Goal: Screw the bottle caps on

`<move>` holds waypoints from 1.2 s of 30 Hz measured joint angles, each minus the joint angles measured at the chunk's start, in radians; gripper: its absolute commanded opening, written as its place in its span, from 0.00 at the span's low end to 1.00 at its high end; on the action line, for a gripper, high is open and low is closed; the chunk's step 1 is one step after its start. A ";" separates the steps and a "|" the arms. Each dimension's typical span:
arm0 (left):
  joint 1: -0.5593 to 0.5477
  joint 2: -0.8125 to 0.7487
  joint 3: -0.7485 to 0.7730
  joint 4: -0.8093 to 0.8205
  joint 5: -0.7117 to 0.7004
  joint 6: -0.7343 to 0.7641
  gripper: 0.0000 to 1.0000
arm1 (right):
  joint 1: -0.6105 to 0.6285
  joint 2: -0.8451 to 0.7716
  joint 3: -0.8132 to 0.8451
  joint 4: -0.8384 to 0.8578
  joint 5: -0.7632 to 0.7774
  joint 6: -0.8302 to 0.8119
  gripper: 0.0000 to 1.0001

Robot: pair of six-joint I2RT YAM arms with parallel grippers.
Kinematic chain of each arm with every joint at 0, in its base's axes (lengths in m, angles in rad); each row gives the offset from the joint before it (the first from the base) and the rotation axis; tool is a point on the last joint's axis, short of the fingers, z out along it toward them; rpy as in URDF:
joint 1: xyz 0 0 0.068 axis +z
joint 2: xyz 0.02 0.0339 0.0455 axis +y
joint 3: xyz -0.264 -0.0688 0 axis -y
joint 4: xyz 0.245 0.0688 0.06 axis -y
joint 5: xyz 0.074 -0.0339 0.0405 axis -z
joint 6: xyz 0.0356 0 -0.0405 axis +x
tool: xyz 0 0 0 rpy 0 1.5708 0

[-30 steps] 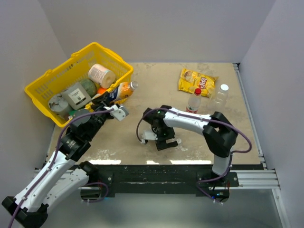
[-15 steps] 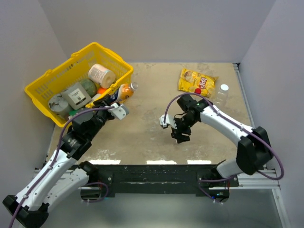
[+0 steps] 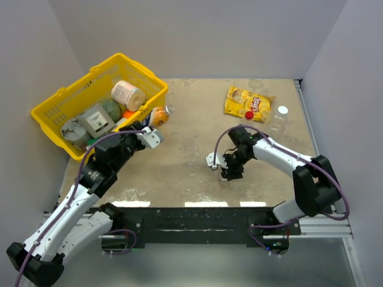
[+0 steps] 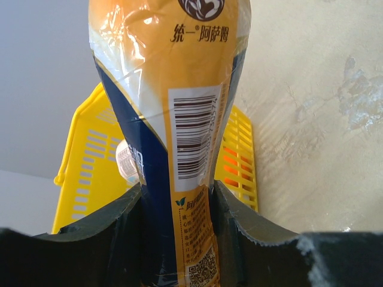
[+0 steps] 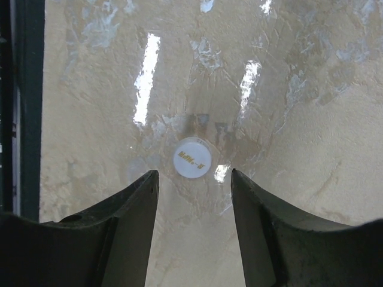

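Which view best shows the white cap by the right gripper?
Right wrist: the white cap lies flat on the table, fully visible just ahead of the open jaws. In top external the right gripper hides it. Left wrist shows none of it, only the held orange bottle.

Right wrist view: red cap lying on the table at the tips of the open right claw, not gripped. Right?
No: the cap is white, not red; the right wrist view shows it. Otherwise yes: it lies on the table at the tips of the open right claw, not gripped.
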 measured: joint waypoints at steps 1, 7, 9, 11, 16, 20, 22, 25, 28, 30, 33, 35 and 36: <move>0.002 0.002 0.000 0.000 0.002 0.000 0.00 | 0.000 -0.004 -0.016 0.014 0.003 -0.013 0.56; 0.006 0.011 0.000 -0.002 0.011 -0.005 0.00 | 0.000 -0.013 -0.077 0.084 0.029 -0.080 0.56; 0.008 0.016 0.000 -0.002 0.010 -0.007 0.00 | 0.000 -0.013 -0.087 0.111 0.031 -0.090 0.56; 0.009 0.022 0.000 -0.002 0.011 -0.007 0.00 | 0.000 -0.013 -0.097 0.135 0.033 -0.097 0.55; 0.010 0.032 0.000 -0.002 0.013 -0.007 0.00 | 0.000 -0.002 -0.101 0.161 0.047 -0.120 0.53; 0.012 0.036 0.000 -0.002 0.013 -0.007 0.00 | 0.000 -0.002 -0.106 0.149 0.045 -0.169 0.52; 0.013 0.036 0.000 -0.001 0.013 -0.007 0.00 | 0.000 -0.002 -0.110 0.138 0.045 -0.193 0.52; 0.013 0.036 0.000 -0.001 0.013 -0.007 0.00 | 0.004 -0.002 -0.126 0.123 0.046 -0.216 0.51; 0.013 0.036 0.000 0.000 0.013 -0.007 0.00 | 0.013 -0.003 -0.137 0.111 0.046 -0.228 0.51; 0.013 0.036 0.000 0.000 0.013 -0.007 0.00 | 0.024 -0.003 -0.138 0.110 0.046 -0.227 0.51; 0.013 0.036 0.000 0.000 0.013 -0.007 0.00 | 0.035 -0.003 -0.138 0.121 0.045 -0.217 0.51; 0.013 0.036 0.000 0.001 0.013 -0.007 0.00 | 0.040 -0.003 -0.138 0.138 0.045 -0.198 0.51; 0.013 0.036 0.000 0.001 0.013 -0.007 0.00 | 0.040 -0.003 -0.138 0.145 0.044 -0.190 0.51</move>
